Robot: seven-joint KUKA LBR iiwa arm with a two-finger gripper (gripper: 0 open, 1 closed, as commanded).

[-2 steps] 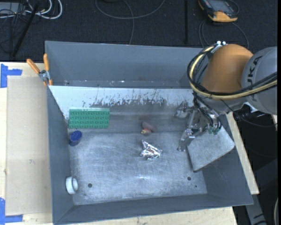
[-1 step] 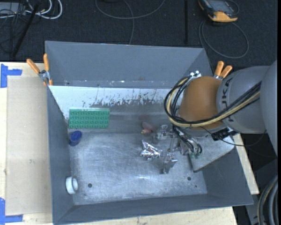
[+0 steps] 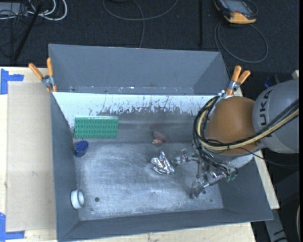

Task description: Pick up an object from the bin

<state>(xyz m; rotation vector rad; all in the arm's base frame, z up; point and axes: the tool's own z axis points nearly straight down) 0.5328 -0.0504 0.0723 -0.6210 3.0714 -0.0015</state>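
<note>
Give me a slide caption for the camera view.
The gripper hangs at the right of the grey bin, beside crumpled foil; green studded plate, blue cap and white ring lie at left.

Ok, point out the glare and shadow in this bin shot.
Camera view: light sheens off the middle floor of the grey metal bin; the crumpled silver foil scrap glints bright; the gripper hangs over duller floor at right; the flat green studded plate shows no glare.
</note>
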